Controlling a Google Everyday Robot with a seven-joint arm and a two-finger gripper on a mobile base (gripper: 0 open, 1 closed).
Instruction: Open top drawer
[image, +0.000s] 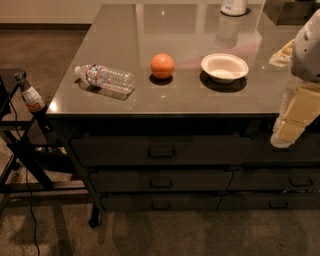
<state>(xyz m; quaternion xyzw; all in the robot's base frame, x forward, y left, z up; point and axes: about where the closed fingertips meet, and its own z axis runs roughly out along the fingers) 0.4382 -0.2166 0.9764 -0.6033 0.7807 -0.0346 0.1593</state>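
Note:
The top drawer (160, 151) is the widest dark drawer front just under the counter edge, with a small rectangular pull handle (161, 151) at its middle. It sits flush with the cabinet. Two shorter dark drawer fronts lie below it. My gripper (287, 131) hangs at the right edge of the view, pale and boxy, in front of the counter's right part. It is well to the right of the handle and does not touch the drawer.
On the grey counter (125, 30) lie a clear plastic water bottle (106, 78) on its side, an orange (162, 66) and a white bowl (224, 67). A black stand with a cable and a small bottle (31, 96) is at the left. More drawers (295, 181) are at the right.

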